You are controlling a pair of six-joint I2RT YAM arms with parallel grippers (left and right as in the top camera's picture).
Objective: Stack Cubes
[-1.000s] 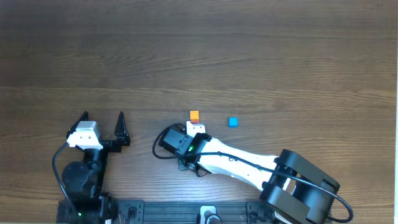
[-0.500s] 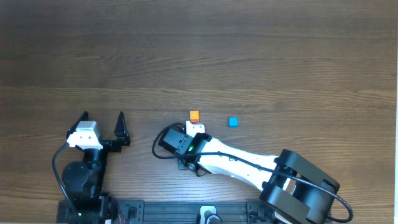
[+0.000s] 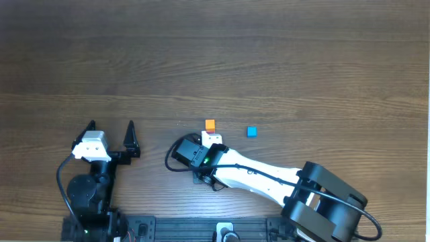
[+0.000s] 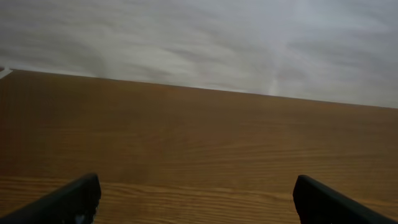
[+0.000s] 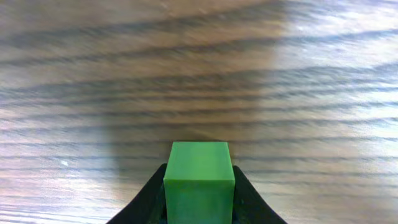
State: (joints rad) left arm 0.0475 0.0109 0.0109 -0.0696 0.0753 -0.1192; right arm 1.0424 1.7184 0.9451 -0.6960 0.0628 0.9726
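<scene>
My right gripper (image 5: 199, 190) is shut on a green cube (image 5: 199, 175), whose top and front face show between the two dark fingers, just above the wooden table. From above, the right gripper (image 3: 211, 136) lies near the table's middle front, and a small orange cube (image 3: 210, 125) sits right beyond its tip. A blue cube (image 3: 251, 132) rests on the table a short way to the right of the orange one. My left gripper (image 3: 111, 125) stands open at the front left, nothing between its fingers (image 4: 68, 199).
The brown wooden table (image 3: 215, 60) stretches bare across the far half. The right arm's white link (image 3: 269, 183) runs diagonally from the front right toward the middle. A black rail (image 3: 201, 228) lies along the front edge.
</scene>
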